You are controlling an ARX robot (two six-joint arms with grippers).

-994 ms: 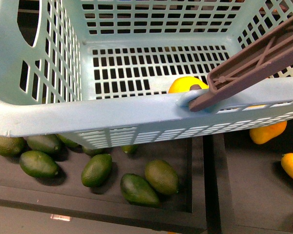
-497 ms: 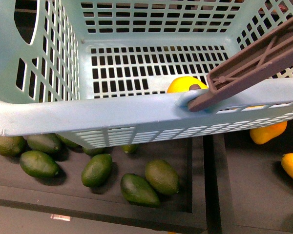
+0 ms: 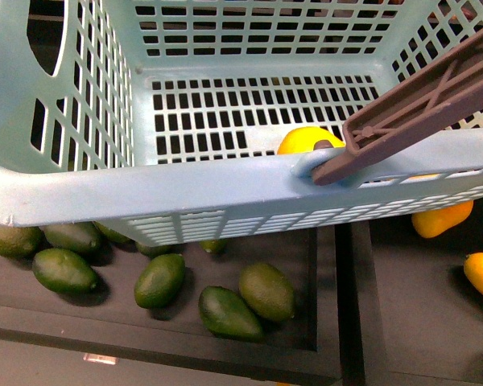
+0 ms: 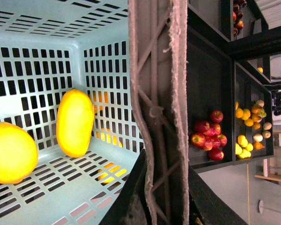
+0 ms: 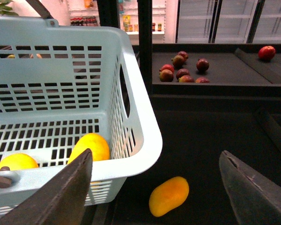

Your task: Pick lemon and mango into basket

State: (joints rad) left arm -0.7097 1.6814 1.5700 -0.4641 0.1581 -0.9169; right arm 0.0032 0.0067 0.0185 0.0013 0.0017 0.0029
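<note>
Left wrist view shows the lemon [image 4: 9, 152] and the mango [image 4: 75, 123] both lying on the slotted floor of the basket [image 4: 47, 70], near one another, so the placing appears complete. The grey-brown handle [image 4: 157, 112] runs close past that camera, which suggests the left arm carries the basket by it; the left gripper itself is not visible, so its state cannot be told. The right gripper [image 5: 154, 187] stands wide open and empty, outside the basket wall, above a loose orange fruit [image 5: 168, 195] on the dark shelf [image 5: 210, 140].
</note>
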